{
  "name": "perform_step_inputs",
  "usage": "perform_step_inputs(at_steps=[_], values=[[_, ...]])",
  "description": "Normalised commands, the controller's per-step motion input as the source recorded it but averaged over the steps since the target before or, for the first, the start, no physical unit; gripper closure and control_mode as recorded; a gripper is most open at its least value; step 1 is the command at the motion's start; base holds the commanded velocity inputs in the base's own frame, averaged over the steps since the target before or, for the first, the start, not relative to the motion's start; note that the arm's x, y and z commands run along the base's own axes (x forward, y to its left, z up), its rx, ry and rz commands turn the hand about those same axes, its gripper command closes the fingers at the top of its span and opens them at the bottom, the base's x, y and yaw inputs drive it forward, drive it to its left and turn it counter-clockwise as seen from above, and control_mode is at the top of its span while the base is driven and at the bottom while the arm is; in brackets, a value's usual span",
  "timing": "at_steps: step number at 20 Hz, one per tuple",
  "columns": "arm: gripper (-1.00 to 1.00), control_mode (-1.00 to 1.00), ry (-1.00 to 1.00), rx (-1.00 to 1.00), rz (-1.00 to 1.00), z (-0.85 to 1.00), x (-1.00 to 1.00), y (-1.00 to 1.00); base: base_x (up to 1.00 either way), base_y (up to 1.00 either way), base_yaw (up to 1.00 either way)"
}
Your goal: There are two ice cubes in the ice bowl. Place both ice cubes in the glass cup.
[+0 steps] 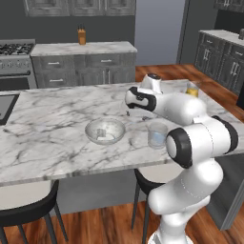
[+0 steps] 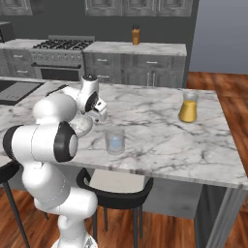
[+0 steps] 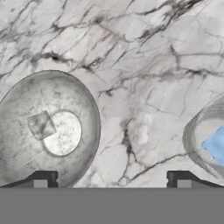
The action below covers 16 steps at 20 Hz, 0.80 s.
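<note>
End effector wide open, empty, above counter; ice bowl at one fingertip, glass cup at other.

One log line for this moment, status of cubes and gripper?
gripper: open, empty | glass cup: pale blue ice cube inside | ice bowl: whitish ice cube left

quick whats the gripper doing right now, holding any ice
gripper: open, holding nothing, above the counter between the ice bowl and the glass cup.
</note>
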Motion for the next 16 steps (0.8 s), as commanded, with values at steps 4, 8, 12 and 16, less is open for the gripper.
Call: perform_step_inputs(at_steps=[4,8,12,16], values=[[-1.00,-1.00,0.01,0.19,0.05,-0.02,-0.10,0.83,0.00,0.00,0.00],[-1.00,-1.00,-0.01,0.04,0.09,-0.19,-0.05,0.50,0.00,0.00,0.00],[-1.00,-1.00,-0.08,-0.07,0.04,-0.22,0.04,0.12,0.00,0.00,0.00],[-1.00,-1.00,-0.03,0.00,0.00,-0.23,0.06,0.01,0.00,0.00,0.00]])
